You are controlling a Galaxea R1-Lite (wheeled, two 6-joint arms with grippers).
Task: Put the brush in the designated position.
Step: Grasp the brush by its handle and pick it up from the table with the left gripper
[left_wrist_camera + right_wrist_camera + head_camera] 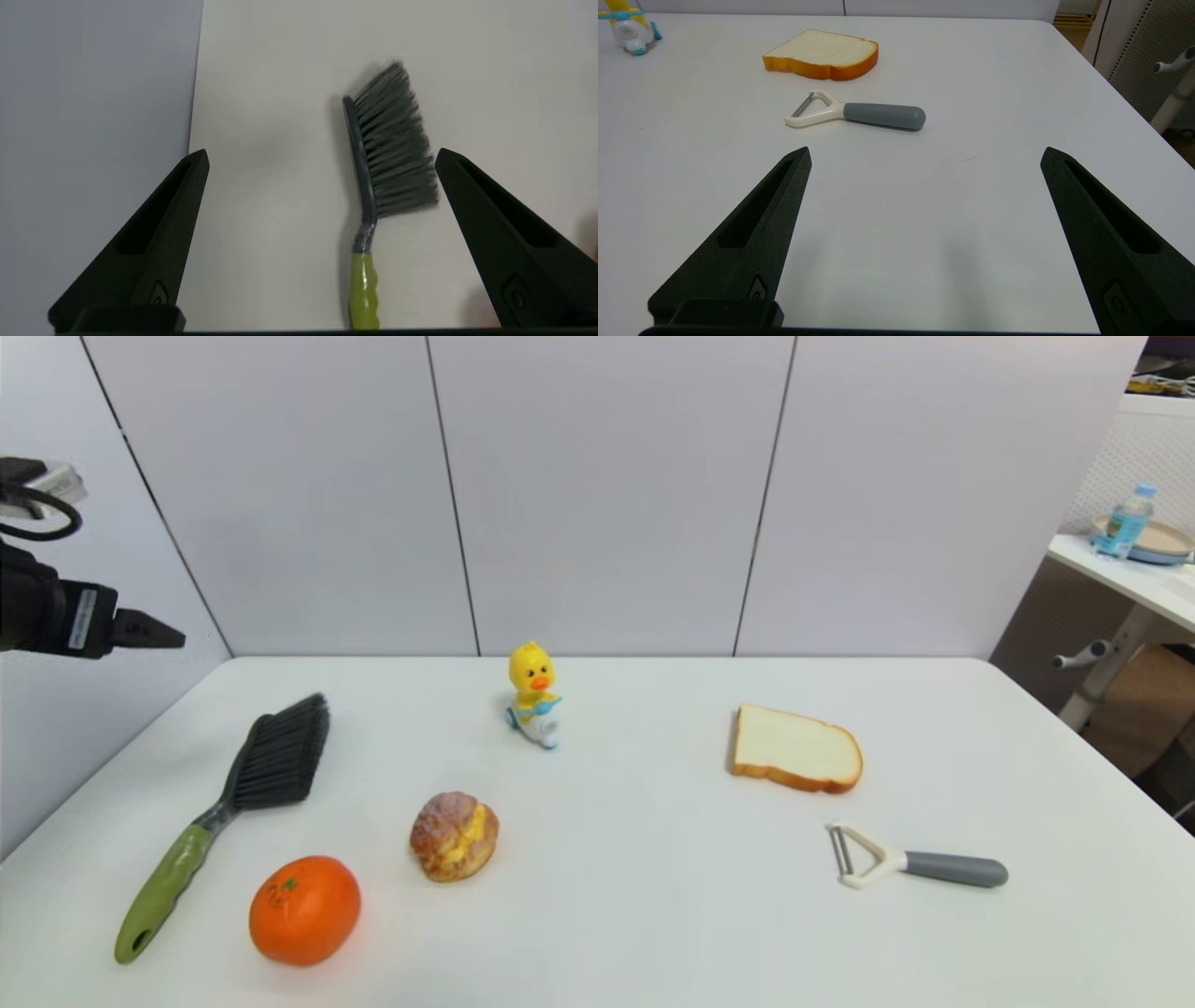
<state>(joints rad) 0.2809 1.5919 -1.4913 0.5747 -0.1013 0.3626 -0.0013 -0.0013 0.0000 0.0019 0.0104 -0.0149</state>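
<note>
Orange (304, 909) beside brush (224, 812) on table's (653, 915) left | my left gripper (322, 156) hovers above, fingers spread, empty | right gripper (924, 154) parked, agape, near peeler (859, 112) | step: approach | next: descend, clasp olive handle.

The bench (653, 915) is smooth, matt white. The brush (224, 812) by its left edge has stiff dark synthetic-looking bristles, a black plastic neck and a slightly glossy olive-green plastic handle. The peeler (910, 863) toward the right edge has a smooth white plastic head, a thin metal blade and a matt grey handle. The left gripper (320, 156) and right gripper (924, 154) have matt black, finely textured plastic fingers (154, 233). The orange (303, 910) looks glossy; the bread (794, 749) is matt.
</note>
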